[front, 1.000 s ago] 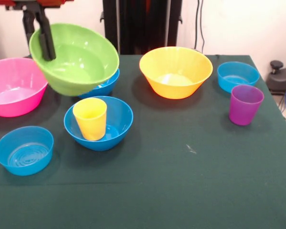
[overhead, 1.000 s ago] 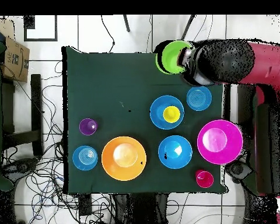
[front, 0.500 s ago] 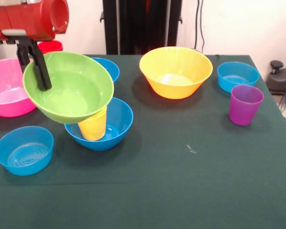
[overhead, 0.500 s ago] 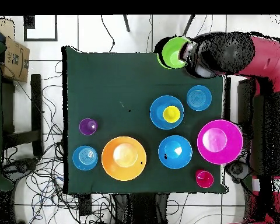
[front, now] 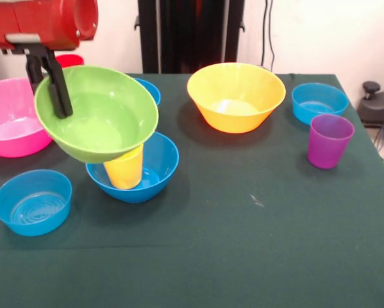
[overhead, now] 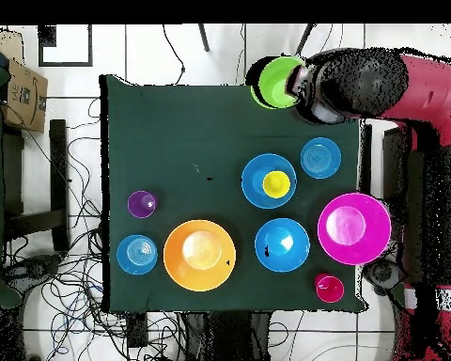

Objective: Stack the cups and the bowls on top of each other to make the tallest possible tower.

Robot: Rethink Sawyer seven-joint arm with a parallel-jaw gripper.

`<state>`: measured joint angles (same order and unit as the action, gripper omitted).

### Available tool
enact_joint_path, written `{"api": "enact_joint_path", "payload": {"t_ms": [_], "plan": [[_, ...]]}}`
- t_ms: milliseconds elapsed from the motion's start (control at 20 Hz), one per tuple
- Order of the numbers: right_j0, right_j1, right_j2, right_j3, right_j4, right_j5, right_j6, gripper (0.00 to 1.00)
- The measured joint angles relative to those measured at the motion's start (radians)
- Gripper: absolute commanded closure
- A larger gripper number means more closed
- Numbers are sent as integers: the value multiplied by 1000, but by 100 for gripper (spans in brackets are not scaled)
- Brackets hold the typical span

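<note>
My gripper [front: 59, 104] is shut on the left rim of the lime green bowl [front: 100, 125] and holds it tilted in the air. The bowl hangs in front of the yellow cup [front: 125, 170], hiding the cup's top. The cup stands inside a deep blue bowl [front: 148, 173]. In the overhead view the green bowl [overhead: 280, 82] and gripper [overhead: 300, 86] show near the table's edge, apart from the yellow cup [overhead: 276, 183]. The purple cup [front: 329, 140] stands alone at the right. The red cup [front: 68, 61] peeks out behind the arm.
A pink bowl [front: 12, 125] sits at the left, with a light-blue bowl [front: 31, 202] in front of it. The yellow-orange bowl [front: 236, 96] is at the back middle. Another light-blue bowl [front: 318, 101] is at the back right. A second deep blue bowl [front: 151, 90] lies behind the green one.
The arm came down with the green bowl, moving it only a little, still high up near the table's front edge. In the last half second it sank slightly.
</note>
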<state>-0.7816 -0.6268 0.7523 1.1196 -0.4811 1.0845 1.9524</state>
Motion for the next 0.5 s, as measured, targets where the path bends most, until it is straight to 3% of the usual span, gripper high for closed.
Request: {"api": "enact_joint_path", "payload": {"t_ms": [500], "plan": [[-11, -106, 0, 18, 24, 0, 0, 100]]}}
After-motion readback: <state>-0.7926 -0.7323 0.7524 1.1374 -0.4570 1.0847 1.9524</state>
